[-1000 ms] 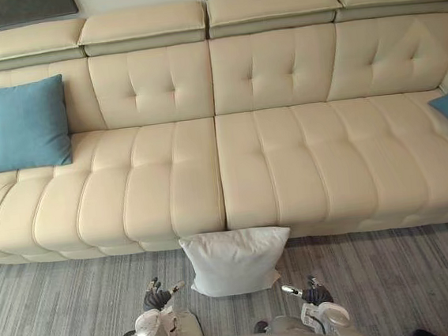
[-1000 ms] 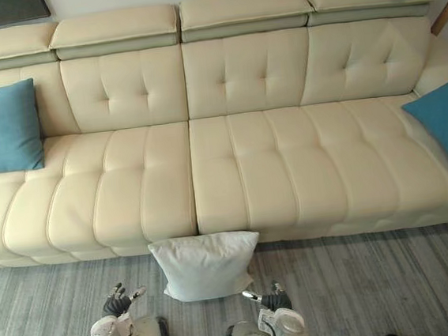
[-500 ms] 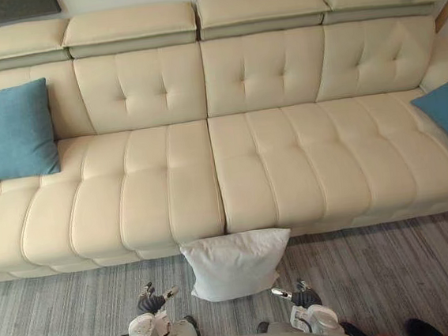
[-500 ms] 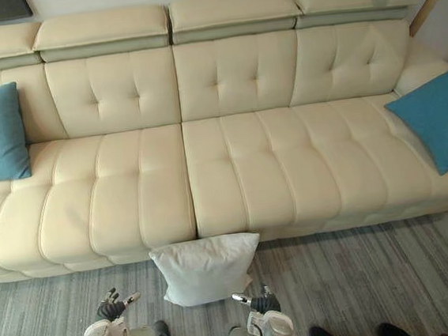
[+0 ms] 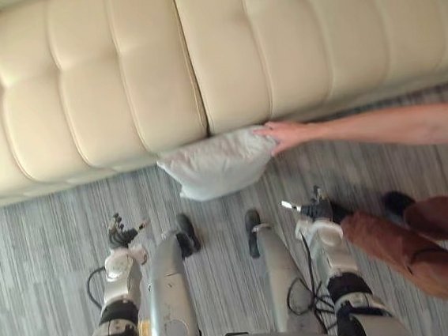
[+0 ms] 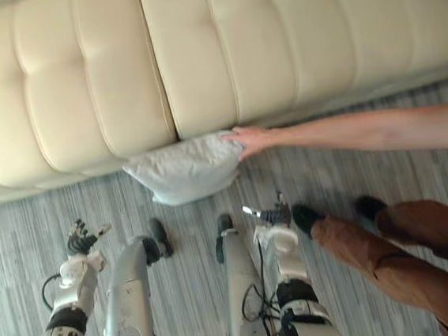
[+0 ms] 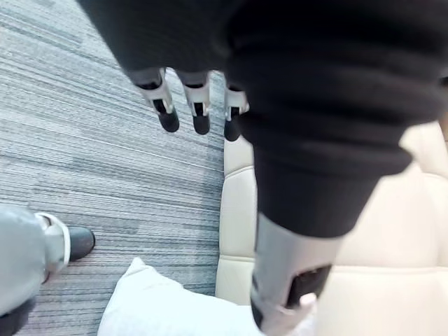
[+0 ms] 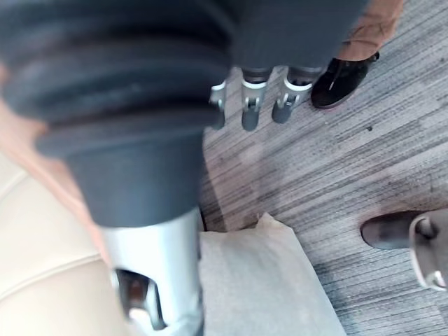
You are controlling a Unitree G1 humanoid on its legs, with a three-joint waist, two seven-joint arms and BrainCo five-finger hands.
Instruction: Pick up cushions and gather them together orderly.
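Two hands hang low and empty, fingers loosely apart: left hand [image 5: 122,235], right hand [image 5: 311,207]. At twelve o'clock the white cushion [image 5: 215,162] lies on the floor [image 5: 48,233] against the sofa [image 5: 236,48]. The eye views show a person's hand [image 5: 280,135] touching its three-o'clock corner, and the right wrist view catches a dark shoe [image 8: 343,73].

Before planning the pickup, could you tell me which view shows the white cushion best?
The left eye view: the whole cushion lies against the sofa, a person's hand on its corner. The right eye view shows the same. Each wrist view catches a part of it, cut off at the edge.
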